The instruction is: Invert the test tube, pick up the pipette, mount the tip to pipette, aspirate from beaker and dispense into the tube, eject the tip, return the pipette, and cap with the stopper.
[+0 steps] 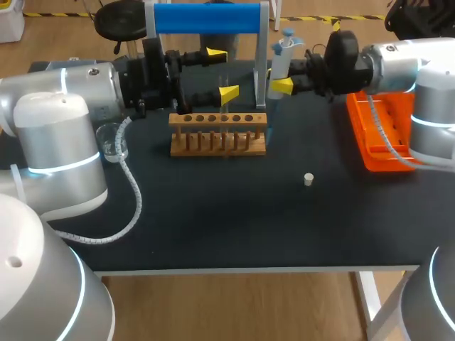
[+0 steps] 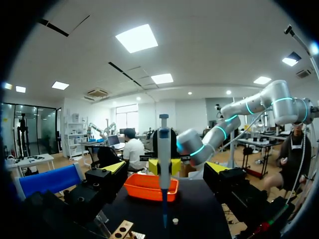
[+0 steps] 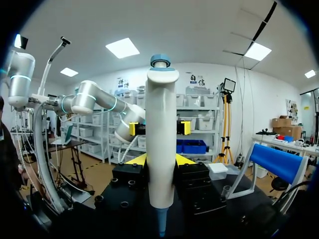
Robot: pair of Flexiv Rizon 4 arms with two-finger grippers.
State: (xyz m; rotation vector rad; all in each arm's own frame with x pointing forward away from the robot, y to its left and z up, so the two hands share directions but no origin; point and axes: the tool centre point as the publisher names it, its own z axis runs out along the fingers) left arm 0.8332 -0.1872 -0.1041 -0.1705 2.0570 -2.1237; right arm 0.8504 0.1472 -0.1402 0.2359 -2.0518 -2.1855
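A wooden rack [image 1: 218,133] stands mid-table with a clear test tube [image 1: 225,89] upright in one of its holes. My left gripper [image 1: 222,72] hangs over the rack with its yellow-tipped fingers wide open above the tube, gripping nothing. My right gripper [image 1: 282,75] is shut on the white-and-blue pipette [image 1: 283,57], held upright just right of the rack. From the right wrist the pipette [image 3: 161,144] fills the space between the fingers of the right gripper [image 3: 160,160]. The left wrist view has the pipette [image 2: 164,164] ahead of the left gripper [image 2: 166,169]. A white stopper [image 1: 308,179] lies on the mat.
An orange tip box [image 1: 380,131] sits at the right edge under my right arm. A glass beaker [image 1: 114,142] stands at the left beside my left arm. A blue-topped stand [image 1: 206,18] rises behind the rack. The black mat [image 1: 234,213] stretches to the table's front edge.
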